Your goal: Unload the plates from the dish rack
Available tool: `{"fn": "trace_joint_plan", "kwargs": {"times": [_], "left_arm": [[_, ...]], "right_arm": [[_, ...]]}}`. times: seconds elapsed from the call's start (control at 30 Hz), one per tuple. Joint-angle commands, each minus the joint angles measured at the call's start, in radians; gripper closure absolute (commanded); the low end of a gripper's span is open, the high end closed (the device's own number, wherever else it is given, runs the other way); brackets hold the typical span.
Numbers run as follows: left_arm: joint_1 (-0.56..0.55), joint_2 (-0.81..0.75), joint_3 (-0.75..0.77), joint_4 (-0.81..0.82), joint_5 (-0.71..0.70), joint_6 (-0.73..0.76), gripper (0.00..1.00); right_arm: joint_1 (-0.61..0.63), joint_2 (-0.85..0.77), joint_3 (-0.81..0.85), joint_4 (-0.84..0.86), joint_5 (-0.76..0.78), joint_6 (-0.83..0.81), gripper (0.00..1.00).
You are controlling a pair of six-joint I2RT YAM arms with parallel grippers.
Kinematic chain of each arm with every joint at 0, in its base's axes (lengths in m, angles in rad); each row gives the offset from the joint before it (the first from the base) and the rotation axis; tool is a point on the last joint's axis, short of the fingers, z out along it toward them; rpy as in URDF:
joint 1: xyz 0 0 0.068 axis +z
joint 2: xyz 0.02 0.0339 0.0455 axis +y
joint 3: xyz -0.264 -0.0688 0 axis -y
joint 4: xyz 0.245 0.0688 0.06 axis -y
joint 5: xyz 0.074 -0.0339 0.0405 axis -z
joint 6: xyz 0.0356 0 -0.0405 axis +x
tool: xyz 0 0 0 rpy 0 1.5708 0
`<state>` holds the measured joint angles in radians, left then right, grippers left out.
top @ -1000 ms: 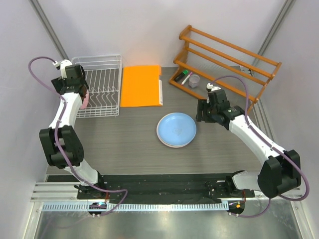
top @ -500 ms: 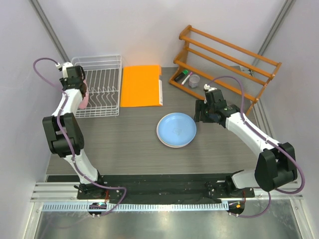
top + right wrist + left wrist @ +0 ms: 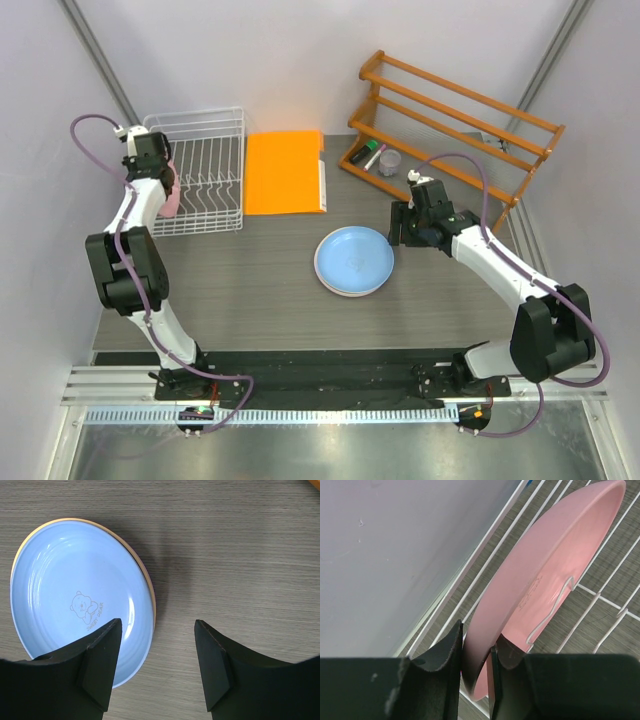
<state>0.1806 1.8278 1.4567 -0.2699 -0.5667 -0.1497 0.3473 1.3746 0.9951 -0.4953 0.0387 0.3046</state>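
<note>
The pink plate (image 3: 540, 580) stands on edge in the white wire dish rack (image 3: 205, 125), against the rack's left side, with a wire prong crossing its face. My left hand (image 3: 476, 645) has it by the lower rim: the 2 fingers are closed down to a narrow gap with the rim pinched between them, 1 finger on the back of the plate and 1 on its hollow side. As far as I can see from above, it is the only plate in the rack, though my own arm covers part of that corner.

The light blue plate (image 3: 75, 605) lies flat on the surface (image 3: 260, 290) near the middle, well apart from the rack (a small bear is printed in its hollow). It sits on a second plate (image 3: 148, 587), of which only a thin tan rim shows. My right hand (image 3: 157, 625) hangs over the blue plate's right edge, fingers spread wide, holding nothing.

Just right of the rack lies an orange folder (image 3: 284, 172), and at the far right stands a wooden slatted shelf (image 3: 450, 110).
</note>
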Motion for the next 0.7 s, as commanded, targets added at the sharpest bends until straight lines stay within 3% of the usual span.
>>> {"fn": "trace_joint_plan", "kwargs": {"times": [0.0, 0.47, 0.57, 0.67], "left_arm": [[0.0, -0.073, 0.033, 0.052, -0.025, -0.016, 1.0], [-0.073, -0.284, 0.002, 0.051, -0.18, 0.13, 1.0], [-0.098, -0.358, -0.01, 0.006, -0.183, 0.086, 1.0], [-0.113, -0.424, -0.016, -0.089, -0.049, -0.031, 1.0]], "right_arm": [[-0.002, -0.029, -0.004, 0.026, -0.013, -0.009, 0.35], [-0.001, -0.068, -0.016, 0.026, -0.025, 0.007, 0.34], [-0.002, -0.088, -0.01, 0.024, -0.06, 0.005, 0.34], [-0.002, -0.101, 0.008, 0.024, -0.098, 0.008, 0.34]]}}
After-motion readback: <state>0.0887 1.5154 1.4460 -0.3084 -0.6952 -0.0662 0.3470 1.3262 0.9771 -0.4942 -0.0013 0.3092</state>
